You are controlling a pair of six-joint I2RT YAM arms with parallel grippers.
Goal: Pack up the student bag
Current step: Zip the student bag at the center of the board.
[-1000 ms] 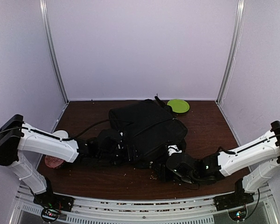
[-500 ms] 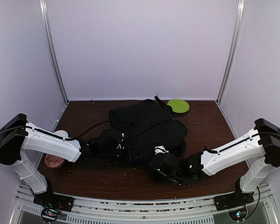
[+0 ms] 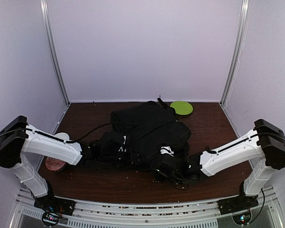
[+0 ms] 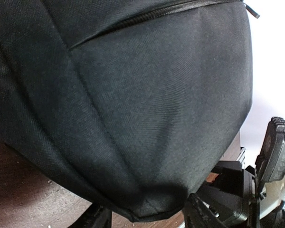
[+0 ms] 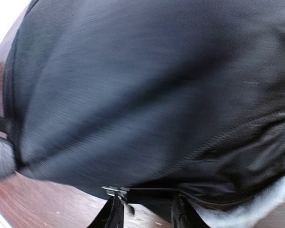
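The student bag (image 3: 149, 126), large and black, lies flat in the middle of the brown table (image 3: 218, 128). My left gripper (image 3: 129, 151) is at its near left edge. In the left wrist view the bag's (image 4: 147, 95) bunched bottom edge fills the gap of the left gripper (image 4: 147, 216), which is shut on it. My right gripper (image 3: 161, 161) is at the bag's near right edge. In the blurred right wrist view the right gripper (image 5: 147, 214) stands narrowly open around a black zip edge of the bag (image 5: 147, 95), with a metal zip pull (image 5: 115, 192) by one finger.
A green plate (image 3: 181, 107) lies at the back right behind the bag. A reddish round object (image 3: 54, 164) and a white one (image 3: 62, 137) sit under the left arm. Crumbs dot the table's front. White walls close in three sides.
The right arm has swung left along the table to the bag's near edge, its jaws narrowing. The left jaws have closed onto the bag's edge; the left arm has barely moved.
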